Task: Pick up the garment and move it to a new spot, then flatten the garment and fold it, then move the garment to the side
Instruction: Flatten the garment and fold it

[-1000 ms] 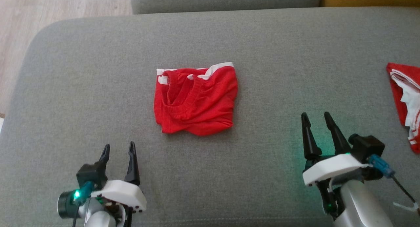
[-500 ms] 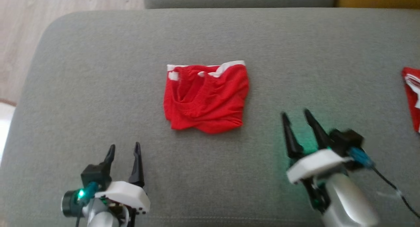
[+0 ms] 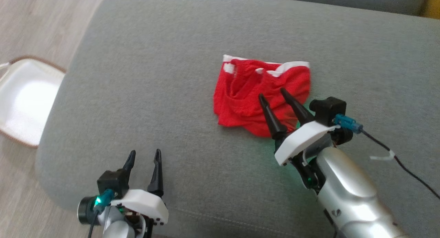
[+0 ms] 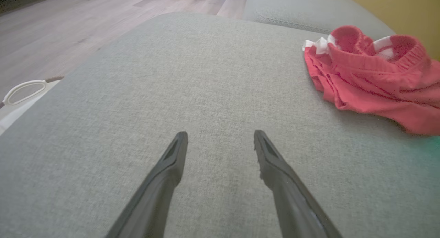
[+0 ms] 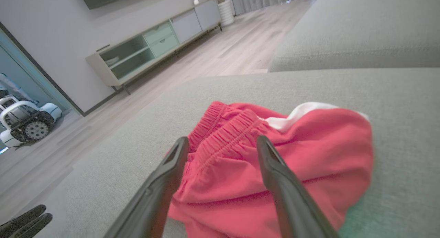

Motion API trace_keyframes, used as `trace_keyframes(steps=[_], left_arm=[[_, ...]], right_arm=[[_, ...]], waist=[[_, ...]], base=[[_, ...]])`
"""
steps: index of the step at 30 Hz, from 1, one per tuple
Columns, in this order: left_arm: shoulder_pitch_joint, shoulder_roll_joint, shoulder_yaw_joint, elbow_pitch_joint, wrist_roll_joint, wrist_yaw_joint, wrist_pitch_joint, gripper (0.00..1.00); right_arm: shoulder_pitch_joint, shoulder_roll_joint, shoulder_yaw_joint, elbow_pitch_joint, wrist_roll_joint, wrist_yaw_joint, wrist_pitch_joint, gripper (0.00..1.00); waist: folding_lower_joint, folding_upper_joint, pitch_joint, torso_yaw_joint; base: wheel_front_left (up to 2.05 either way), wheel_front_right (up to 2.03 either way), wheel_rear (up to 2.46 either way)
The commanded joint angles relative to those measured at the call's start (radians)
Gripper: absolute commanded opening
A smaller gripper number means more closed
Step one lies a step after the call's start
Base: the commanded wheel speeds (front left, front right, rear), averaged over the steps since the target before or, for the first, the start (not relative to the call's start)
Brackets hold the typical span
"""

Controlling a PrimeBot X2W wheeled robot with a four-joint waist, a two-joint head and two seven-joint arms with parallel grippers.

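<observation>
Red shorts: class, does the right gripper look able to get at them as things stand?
Probably yes: the right gripper hangs open over the near edge of the red shorts, with nothing between them.

Right gripper (image 5: 221, 140) has its two dark fingers spread wide, hanging just over the crumpled red garment (image 5: 309, 145) — elastic waistband bunched up between the tips, white trim at the far edge. The garment lies on the grey sofa cushion (image 5: 395, 104). Behind it are a wood floor (image 5: 240, 49) and a low sideboard (image 5: 151, 49).
</observation>
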Motion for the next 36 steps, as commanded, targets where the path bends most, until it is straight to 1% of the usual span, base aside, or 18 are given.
trace_keyframes(steps=[1, 6, 12, 13, 14, 15, 16, 17, 18, 23, 30, 36], left_arm=[[-0.036, 0.011, 0.022, -0.028, -0.005, 0.005, -0.006, 1.00], [-0.039, 0.011, 0.008, -0.035, -0.019, 0.012, -0.006, 1.00], [-0.051, 0.011, 0.002, -0.039, -0.029, 0.016, -0.006, 1.00], [-0.054, 0.011, 0.000, -0.040, -0.031, 0.017, -0.006, 1.00], [-0.057, 0.011, -0.003, -0.041, -0.033, 0.017, -0.006, 1.00], [-0.061, 0.011, -0.007, -0.041, -0.035, 0.018, -0.006, 1.00], [-0.064, 0.011, -0.009, -0.042, -0.038, 0.018, -0.006, 1.00], [-0.067, 0.011, -0.012, -0.042, -0.040, 0.019, -0.006, 1.00], [-0.070, 0.011, -0.015, -0.041, -0.043, 0.019, -0.006, 1.00], [-0.078, 0.011, -0.025, -0.043, -0.053, 0.022, -0.006, 1.00], [-0.076, 0.011, -0.030, -0.044, -0.055, 0.021, -0.006, 1.00], [-0.082, 0.011, -0.056, -0.047, -0.068, 0.020, -0.006, 1.00]], right_arm=[[-0.038, 0.007, 0.017, -0.016, 0.013, 0.004, 0.002, 1.00], [-0.082, 0.007, 0.024, 0.057, 0.013, 0.004, 0.009, 1.00], [-0.112, 0.007, 0.041, 0.113, 0.018, 0.004, 0.021, 1.00], [-0.116, 0.007, 0.046, 0.121, 0.018, 0.004, 0.025, 0.92], [-0.119, 0.007, 0.047, 0.129, 0.020, 0.004, 0.028, 0.78], [-0.123, 0.007, 0.049, 0.137, 0.021, 0.004, 0.029, 0.42], [-0.127, 0.007, 0.053, 0.144, 0.019, 0.004, 0.031, 0.24], [-0.130, 0.007, 0.055, 0.149, 0.020, 0.004, 0.031, 0.02], [-0.134, 0.007, 0.056, 0.155, 0.021, 0.004, 0.030, 0.00], [-0.153, 0.007, 0.062, 0.171, 0.027, 0.004, 0.014, 0.00], [-0.180, 0.007, 0.092, 0.137, 0.056, 0.004, -0.016, 0.00], [-0.231, 0.007, 0.121, 0.138, 0.057, 0.004, -0.013, 0.00]], waist=[[0.0000, 0.0000, 0.022, 0.029], [0.0000, 0.0000, 0.036, 0.050], [0.0000, 0.0000, 0.047, 0.054], [0.0000, 0.0000, 0.049, 0.053], [0.0000, 0.0000, 0.051, 0.053], [0.0000, 0.0000, 0.054, 0.054], [0.0000, 0.0000, 0.056, 0.054], [0.0000, 0.0000, 0.059, 0.055], [0.0000, 0.0000, 0.061, 0.056], [0.0000, 0.0000, 0.073, 0.062], [0.0000, 0.0000, 0.072, 0.070], [0.0000, 0.0000, 0.072, 0.103]], base=[[0.00, 0.00, 0.00], [0.00, 0.00, 0.00], [0.00, 0.00, 0.00], [0.00, 0.00, 0.00], [0.00, 0.00, 0.00], [0.00, 0.00, 0.00], [0.00, 0.00, 0.00], [0.00, 0.00, 0.00], [0.00, 0.00, 0.00], [0.00, 0.00, 0.00], [0.00, 0.00, 0.00], [0.00, 0.00, 0.00]])
